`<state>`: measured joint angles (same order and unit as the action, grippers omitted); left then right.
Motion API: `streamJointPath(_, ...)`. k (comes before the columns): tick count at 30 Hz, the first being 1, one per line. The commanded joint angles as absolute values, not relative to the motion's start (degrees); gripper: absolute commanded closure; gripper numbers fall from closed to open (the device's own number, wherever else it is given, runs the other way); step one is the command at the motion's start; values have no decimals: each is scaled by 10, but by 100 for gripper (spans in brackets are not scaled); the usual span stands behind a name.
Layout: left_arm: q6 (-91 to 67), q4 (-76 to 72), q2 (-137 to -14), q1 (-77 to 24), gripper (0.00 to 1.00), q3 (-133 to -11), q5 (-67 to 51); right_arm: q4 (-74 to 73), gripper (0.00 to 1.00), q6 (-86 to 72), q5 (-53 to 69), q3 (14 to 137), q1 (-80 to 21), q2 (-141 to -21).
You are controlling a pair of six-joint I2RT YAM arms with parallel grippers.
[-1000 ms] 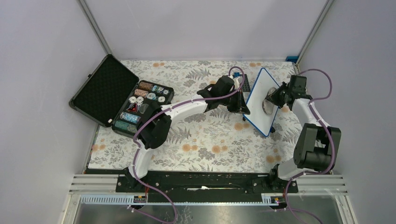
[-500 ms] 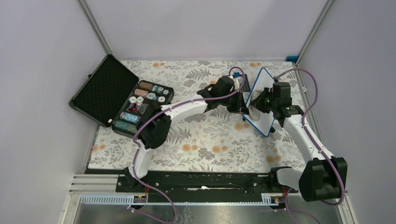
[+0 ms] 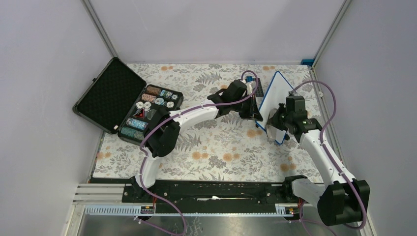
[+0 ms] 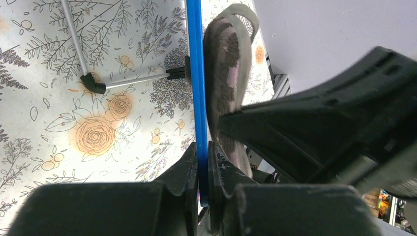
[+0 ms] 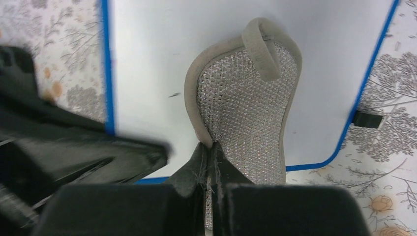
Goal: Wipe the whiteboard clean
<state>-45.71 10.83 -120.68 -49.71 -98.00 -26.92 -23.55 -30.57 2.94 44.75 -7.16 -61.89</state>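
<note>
Left wrist: hand [image 4: 202, 156] pinches whiteboard [image 4: 195, 73] edge.

We log a bench [image 3: 216, 160] with a pale floral-print top, orange blossoms and grey fern leaves, boxed in by plain lilac-grey panels: back wall [image 3: 211, 29], left wall [image 3: 44, 64], right wall [image 3: 376, 59]. Slanted aluminium posts run up the far corners, left post [image 3: 101, 29] and right post [image 3: 332, 29]. A ribbed aluminium rail [image 3: 98, 194] spans the near edge with a dull metal sheet [image 3: 221, 223] below it; light is soft and even, with faint shadows.
</note>
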Motion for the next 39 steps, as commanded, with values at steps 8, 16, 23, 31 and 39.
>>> streamJointPath(8, -429, 125, -1195, -517, 100, -974, -294, -197, 98, -286, 9, 484, -115, -659)
streamJointPath(16, -430, 125, -1191, -517, 100, -970, -295, -206, 100, -349, 40, 378, 39, -709)
streamJointPath(23, -431, 120, -1198, -516, 100, -969, -299, -243, 100, -362, 38, 453, -70, -672)
streamJointPath(31, -433, 114, -1193, -515, 100, -961, -301, -211, 100, -407, -13, 405, -81, -690)
streamJointPath(39, -441, 98, -1195, -515, 100, -951, -309, -209, 100, -407, 18, 299, 13, -684)
